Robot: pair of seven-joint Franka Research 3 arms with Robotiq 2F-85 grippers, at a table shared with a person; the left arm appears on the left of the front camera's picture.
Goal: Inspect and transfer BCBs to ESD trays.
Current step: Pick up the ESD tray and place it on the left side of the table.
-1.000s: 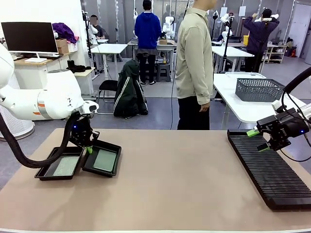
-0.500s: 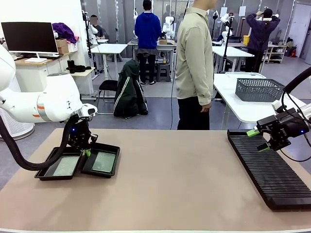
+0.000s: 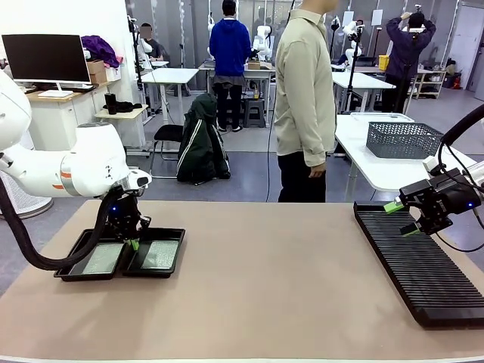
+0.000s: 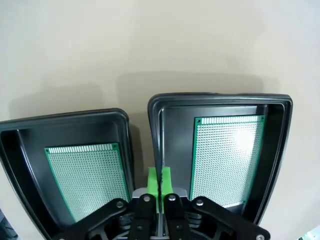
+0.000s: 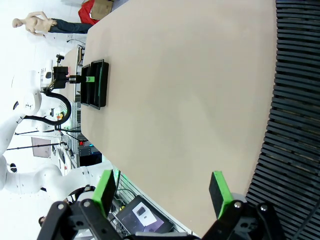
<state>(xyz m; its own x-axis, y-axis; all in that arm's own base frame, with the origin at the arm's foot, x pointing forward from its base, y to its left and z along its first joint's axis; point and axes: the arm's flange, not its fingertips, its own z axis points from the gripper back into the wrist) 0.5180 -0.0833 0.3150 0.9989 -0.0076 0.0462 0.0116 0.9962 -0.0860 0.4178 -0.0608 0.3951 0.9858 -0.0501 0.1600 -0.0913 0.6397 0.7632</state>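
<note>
Landmark: long ribbed black plastic rack (image 3: pixel 420 261) at table's right side.

- Two shallow black rectangular plastic ESD trays (image 3: pixel 156 265) (image 3: pixel 74 266): far left of rack, side by side, rims touching or nearly so.
- One thin flat green perforated BCB (image 4: pixel 227 160) (image 4: pixel 89 176) flat in each tray.
- Left gripper (image 4: pixel 159 181): jaws pressed together, pinching inner rim of right-hand tray.
- Right gripper (image 3: pixel 401 218): jaws wide, empty, above rack's far end.
</note>
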